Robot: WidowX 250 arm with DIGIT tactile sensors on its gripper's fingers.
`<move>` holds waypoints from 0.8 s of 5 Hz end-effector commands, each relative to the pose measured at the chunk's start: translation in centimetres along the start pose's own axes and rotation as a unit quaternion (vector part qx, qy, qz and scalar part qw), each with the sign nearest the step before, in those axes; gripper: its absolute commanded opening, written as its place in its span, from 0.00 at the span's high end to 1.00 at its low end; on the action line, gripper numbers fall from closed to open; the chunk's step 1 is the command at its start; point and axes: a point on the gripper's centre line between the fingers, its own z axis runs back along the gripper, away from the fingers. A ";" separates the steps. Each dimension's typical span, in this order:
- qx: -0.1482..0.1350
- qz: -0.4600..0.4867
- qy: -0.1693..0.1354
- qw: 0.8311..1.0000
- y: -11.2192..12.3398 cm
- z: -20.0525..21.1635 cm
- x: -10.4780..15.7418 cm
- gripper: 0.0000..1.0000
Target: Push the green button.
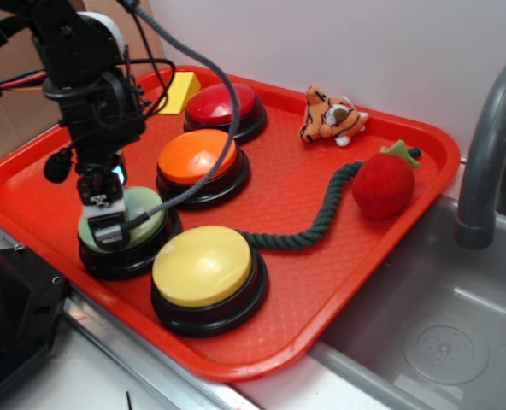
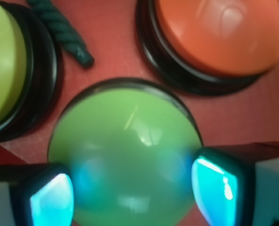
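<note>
The green button (image 1: 142, 218) has a pale sage-green dome on a black base and sits at the tray's front left. In the wrist view the green button (image 2: 125, 141) fills the middle. My gripper (image 1: 108, 224) hangs straight down onto its dome, at or touching the top. In the wrist view my gripper (image 2: 135, 193) is open, its two cyan-lit fingertips (image 2: 215, 188) spread wide over the dome, holding nothing.
The red tray (image 1: 321, 290) also holds a yellow button (image 1: 203, 266), an orange button (image 1: 195, 158), a red button (image 1: 219, 104), a dark rope (image 1: 321, 222), a red plush strawberry (image 1: 383, 184), a tiger toy (image 1: 330, 115) and a yellow wedge (image 1: 180, 90). A steel sink (image 1: 441, 325) lies to the right.
</note>
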 end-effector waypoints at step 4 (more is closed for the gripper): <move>0.024 0.021 -0.011 0.999 0.0 3.5 -0.2 0.00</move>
